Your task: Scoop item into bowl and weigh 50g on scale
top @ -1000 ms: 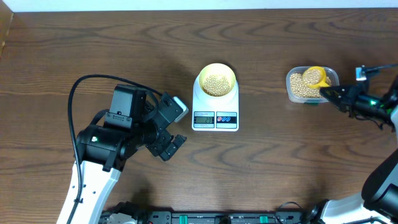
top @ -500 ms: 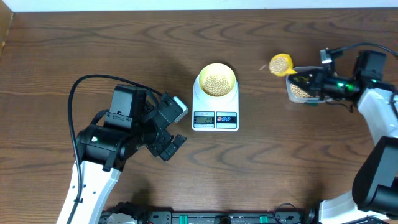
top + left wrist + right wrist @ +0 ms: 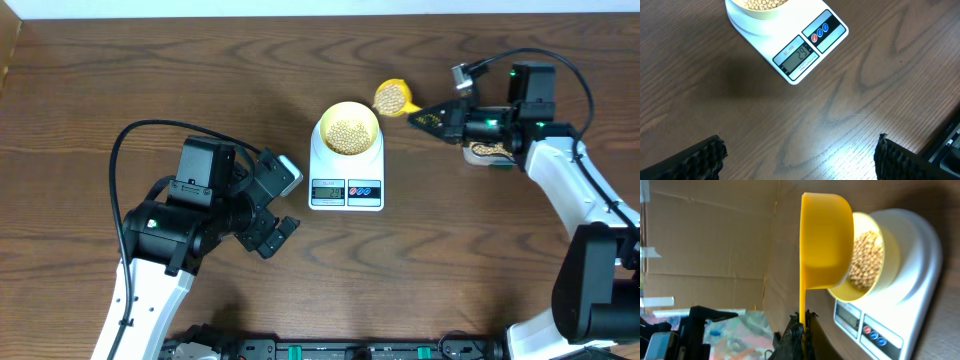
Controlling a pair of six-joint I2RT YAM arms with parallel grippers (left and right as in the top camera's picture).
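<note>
Near the middle of the table [image 3: 150, 90], toward its far edge, the bowl [image 3: 348, 112] of beans [image 3: 347, 137] is carried on the scale [image 3: 346, 172], whose display [image 3: 799, 55] is read as 29. Just right of the bowl's rim, a yellow scoop [image 3: 392, 97] heaped with beans is held up by its handle, pinched in the closed right claw [image 3: 424, 117]. Between the scale and the left edge, the left claw [image 3: 288, 205] is spread wide and empty.

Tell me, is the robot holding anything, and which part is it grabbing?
The right gripper holds the bright yellow plastic scoop by the end of its thin handle. The left gripper is open and empty.
</note>
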